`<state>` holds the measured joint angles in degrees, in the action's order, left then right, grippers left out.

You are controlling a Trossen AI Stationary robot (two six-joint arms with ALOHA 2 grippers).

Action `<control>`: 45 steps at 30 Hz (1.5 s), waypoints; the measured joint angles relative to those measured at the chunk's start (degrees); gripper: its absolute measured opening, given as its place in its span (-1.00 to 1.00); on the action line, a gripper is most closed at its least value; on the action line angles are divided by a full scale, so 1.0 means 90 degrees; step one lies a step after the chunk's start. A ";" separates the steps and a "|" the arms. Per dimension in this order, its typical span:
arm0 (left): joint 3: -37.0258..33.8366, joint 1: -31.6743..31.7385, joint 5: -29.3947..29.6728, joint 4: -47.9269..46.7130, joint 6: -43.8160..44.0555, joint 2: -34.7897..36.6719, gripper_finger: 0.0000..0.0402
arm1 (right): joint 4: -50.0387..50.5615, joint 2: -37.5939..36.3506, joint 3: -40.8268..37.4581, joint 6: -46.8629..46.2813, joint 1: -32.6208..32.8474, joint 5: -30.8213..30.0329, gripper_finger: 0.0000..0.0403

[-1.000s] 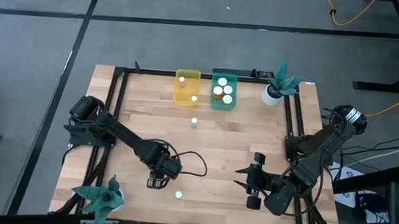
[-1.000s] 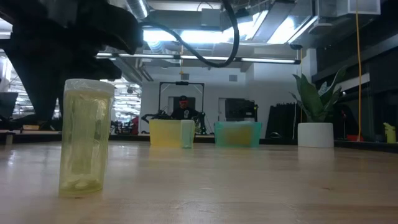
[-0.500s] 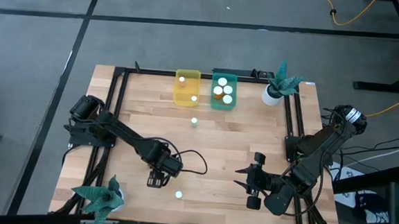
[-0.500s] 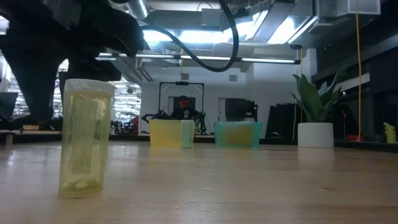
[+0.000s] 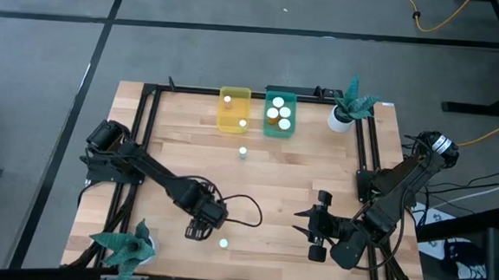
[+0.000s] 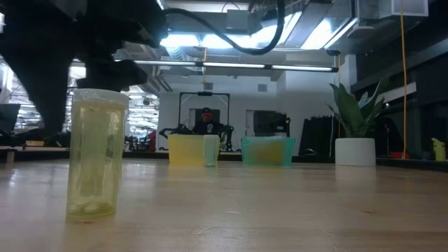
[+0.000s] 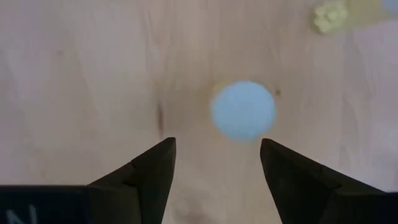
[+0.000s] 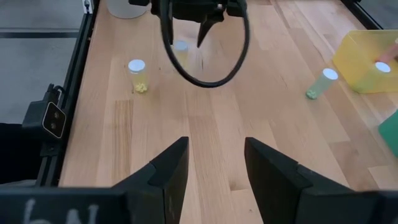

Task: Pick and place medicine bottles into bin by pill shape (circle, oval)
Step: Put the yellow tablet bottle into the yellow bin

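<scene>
A white-capped medicine bottle (image 7: 242, 111) stands upright on the table below my left gripper (image 7: 217, 144), which points down, open, its fingers above the cap and clear of it. The gripper (image 5: 195, 232) hides this bottle in the high view. A second bottle (image 5: 223, 242) with yellow pills stands just to the right, large in the low view (image 6: 94, 154). A third bottle (image 5: 243, 152) stands mid-table. The yellow bin (image 5: 232, 113) holds two bottles and the teal bin (image 5: 270, 128) four. My right gripper (image 8: 216, 143) hovers open at the near right.
A white plant pot (image 5: 342, 118) stands at the back right and a green plant (image 5: 126, 247) at the near left corner. A black cable (image 5: 241, 211) loops off my left arm. Black frame rails (image 5: 141, 133) border the table. Bare wood lies between the arms.
My left gripper has opened wide above the bottle while shifting slightly; in the low view the gap between its dark fingers has grown. The bottles have not moved.
</scene>
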<state>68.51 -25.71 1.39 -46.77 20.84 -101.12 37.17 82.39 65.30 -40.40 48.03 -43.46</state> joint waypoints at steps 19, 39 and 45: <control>0.0000 0.0039 0.0072 0.0708 -0.0051 0.0000 0.13 | -0.0002 0.0000 0.0000 -0.0005 0.0000 0.0000 -0.22; 0.0000 0.0041 0.0146 0.0772 -0.0007 0.0000 -0.29 | -0.0002 0.0000 0.0000 -0.0007 0.0000 0.0002 -0.22; 0.0564 0.0314 0.0224 0.0199 -0.0010 0.0085 -0.50 | 0.0002 0.0000 0.0000 -0.0002 0.0000 0.0001 -0.22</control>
<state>73.59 -22.89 3.41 -44.98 20.75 -100.36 37.19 82.39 65.30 -40.42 48.03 -43.45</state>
